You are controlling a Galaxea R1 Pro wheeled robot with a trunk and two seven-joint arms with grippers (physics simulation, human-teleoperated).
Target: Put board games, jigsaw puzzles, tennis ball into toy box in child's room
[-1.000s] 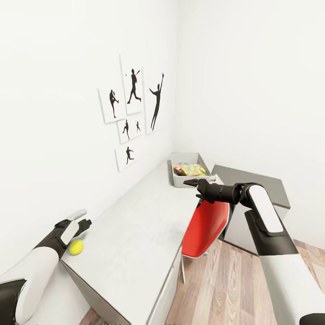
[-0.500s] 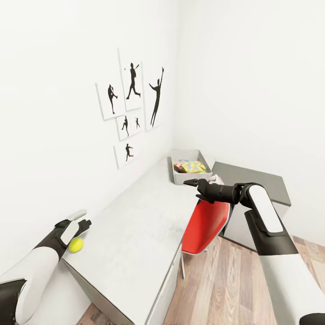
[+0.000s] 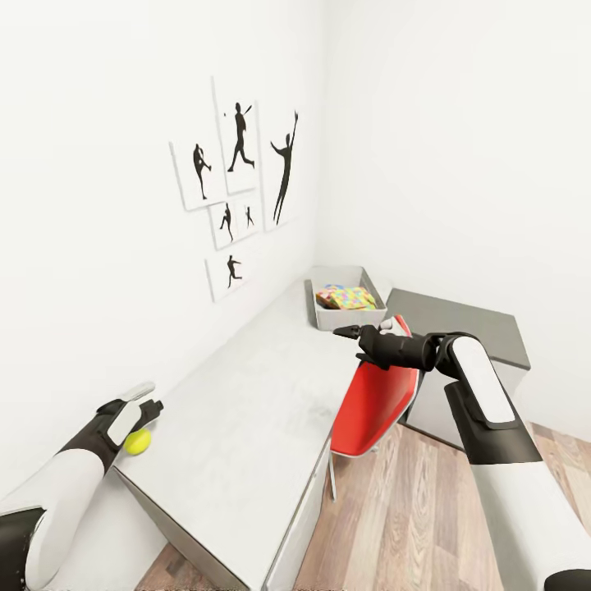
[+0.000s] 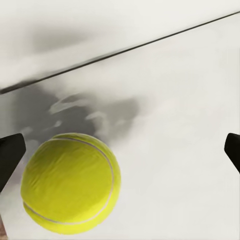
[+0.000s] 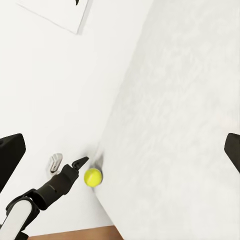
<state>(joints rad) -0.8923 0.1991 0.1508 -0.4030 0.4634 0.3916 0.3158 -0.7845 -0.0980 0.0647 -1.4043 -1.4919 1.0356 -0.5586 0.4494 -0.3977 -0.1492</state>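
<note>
Resting on the table (image 3: 246,427) at its near corner, the light, springy, roll-prone tennis ball (image 4: 71,183) sat between the left gripper's (image 3: 148,408) spread fingers, best squeezed across its middle.

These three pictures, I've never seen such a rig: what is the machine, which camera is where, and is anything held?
It is a simulated two-armed wheeled robot. The big picture comes from its head, looking down over a long pale table. The other two come from cameras near each gripper, looking along the fingers.

The left gripper, open, hangs over a tennis ball at the table's near end; its wrist camera shows the ball close up between the fingers, not gripped. The right gripper, open and empty, is held out over the table. At the far end stands a grey toy box with colourful flat toys inside. A red chair stands beside the table.
</note>
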